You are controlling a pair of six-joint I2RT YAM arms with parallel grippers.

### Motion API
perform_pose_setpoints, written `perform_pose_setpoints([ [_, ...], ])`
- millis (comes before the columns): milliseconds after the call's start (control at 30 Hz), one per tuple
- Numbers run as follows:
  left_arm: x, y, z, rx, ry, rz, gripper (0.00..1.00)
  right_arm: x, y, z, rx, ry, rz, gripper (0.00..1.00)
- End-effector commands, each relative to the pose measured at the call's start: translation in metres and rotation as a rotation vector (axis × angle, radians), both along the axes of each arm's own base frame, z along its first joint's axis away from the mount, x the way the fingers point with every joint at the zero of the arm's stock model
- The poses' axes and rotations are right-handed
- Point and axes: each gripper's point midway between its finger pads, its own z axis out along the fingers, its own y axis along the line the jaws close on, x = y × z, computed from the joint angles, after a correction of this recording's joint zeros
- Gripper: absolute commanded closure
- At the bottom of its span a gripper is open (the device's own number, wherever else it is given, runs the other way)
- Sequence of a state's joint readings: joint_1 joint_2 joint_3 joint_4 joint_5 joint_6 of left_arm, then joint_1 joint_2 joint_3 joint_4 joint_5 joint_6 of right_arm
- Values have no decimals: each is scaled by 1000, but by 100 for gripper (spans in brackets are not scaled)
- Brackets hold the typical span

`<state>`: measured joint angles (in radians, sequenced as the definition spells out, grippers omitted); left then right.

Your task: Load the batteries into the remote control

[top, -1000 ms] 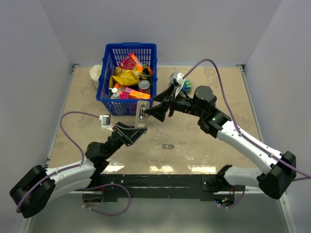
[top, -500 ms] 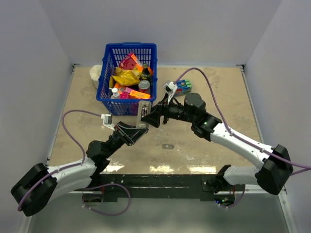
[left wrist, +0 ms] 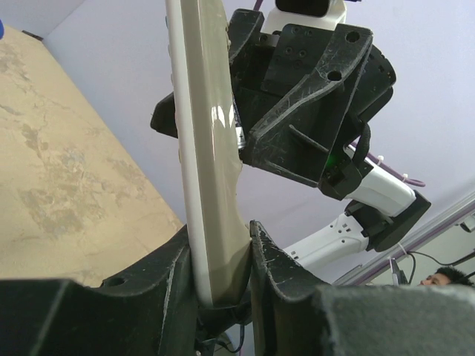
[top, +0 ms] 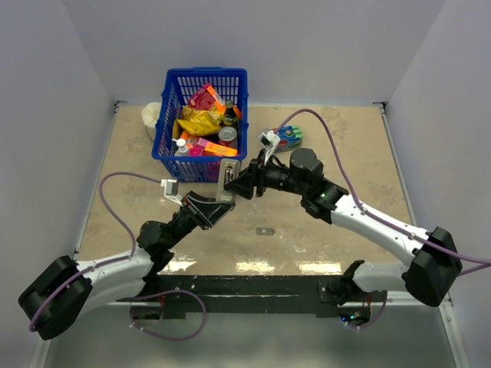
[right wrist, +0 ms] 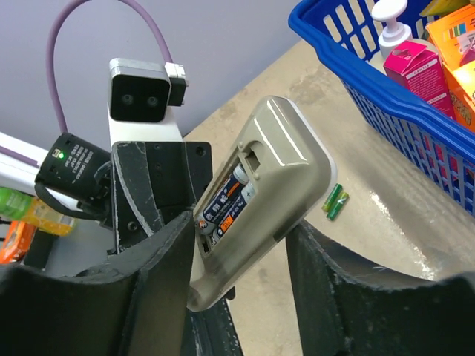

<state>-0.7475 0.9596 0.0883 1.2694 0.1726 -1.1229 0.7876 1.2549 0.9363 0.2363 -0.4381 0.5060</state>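
The left gripper (left wrist: 220,256) is clamped on the lower end of the remote control (left wrist: 206,148), which it holds upright off the table; in the left wrist view the grey bar rises from between the two black fingers (left wrist: 172,271) to the top of the frame. In the top view this grip sits just left of centre, right in front of the blue basket (top: 173,157).

The right gripper (right wrist: 241,252) reaches in from the right, with its fingers (right wrist: 326,289) on either side of the remote's body, close against both long edges. The pictures do not settle whether they pinch it or only bracket it. In its wrist view the remote's back faces the camera with the cover off. A dark battery (right wrist: 223,211) with an orange label lies in the open compartment, beside the left-hand finger.

Behind the remote in that view stands the left arm's wrist camera (right wrist: 141,89) on its white mount. To the right of the remote, on the tabletop (right wrist: 312,89), lie two small green sticks (right wrist: 335,201) side by side. The basket fills the upper right corner, holding a pink carton (right wrist: 415,63) and a white pump bottle (right wrist: 386,15).

In the top view a small grey piece (top: 265,231) lies on the table below the two grippers, well apart from them. A blue-green box (top: 290,136) sits right of the basket, and a white object (top: 151,119) shows at the basket's far left corner.
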Motion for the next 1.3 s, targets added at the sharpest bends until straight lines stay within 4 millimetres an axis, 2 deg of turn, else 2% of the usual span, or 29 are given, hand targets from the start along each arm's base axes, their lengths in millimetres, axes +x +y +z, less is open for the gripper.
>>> perform_pose_setpoints([
  [0, -12, 10, 59, -137, -199, 4, 100, 0, 6, 15, 55, -22, 15, 53],
  [67, -14, 9, 61, -137, -211, -5, 100, 1, 8, 16, 62, -23, 17, 57],
  [167, -15, 8, 65, -137, -229, -11, 100, 5, 9, 14, 63, -15, 4, 72],
  [200, -16, 7, 65, -134, -235, -15, 100, 7, 9, 14, 65, -5, -6, 81],
  [300, -18, 5, 67, -128, -250, -28, 100, 10, 12, 14, 73, 8, -15, 85],
  [367, -18, 4, 68, -129, -256, -28, 100, 11, 14, 18, 81, 11, -12, 85],
  [500, -14, 8, 62, -124, -227, -3, 100, 11, 14, 28, 76, -19, -5, 66],
  [633, -6, 10, 49, -88, -181, 29, 100, 9, 10, 33, 51, -49, -5, 60],
  [667, -6, 10, 49, -83, -183, 27, 100, 8, 10, 35, 53, -52, 0, 62],
  [733, -5, 9, 48, -72, -187, 28, 100, 6, 9, 36, 55, -60, 11, 74],
  [767, -5, 9, 48, -70, -187, 27, 100, 4, 9, 38, 57, -63, 16, 80],
  [800, -5, 10, 48, -69, -190, 28, 99, 4, 9, 38, 52, -73, 21, 92],
  [867, -6, 10, 48, -65, -194, 21, 89, 4, 8, 37, 42, -81, 20, 100],
  [900, -6, 10, 48, -60, -194, 18, 82, 4, 7, 37, 38, -88, 21, 100],
  [967, -8, 9, 46, -41, -203, 0, 75, 4, 6, 38, 37, -97, 24, 100],
  [1000, -9, 9, 46, -34, -209, -7, 66, 4, 5, 40, 37, -104, 26, 100],
  [1100, -8, 12, 44, 7, -231, -26, 50, 4, 5, 39, 26, -109, 41, 100],
  [1133, -12, 10, 43, 35, -246, -62, 47, 4, 4, 39, 23, -111, 46, 100],
  [1200, -3, 11, 38, 101, -242, -66, 38, 2, 4, 40, 20, -126, 71, 100],
  [1233, -8, 10, 35, 140, -258, -111, 37, 1, 3, 38, 11, -128, 82, 100],
  [1267, -4, 12, 32, 173, -266, -106, 35, 0, 3, 38, 6, -129, 87, 100],
])
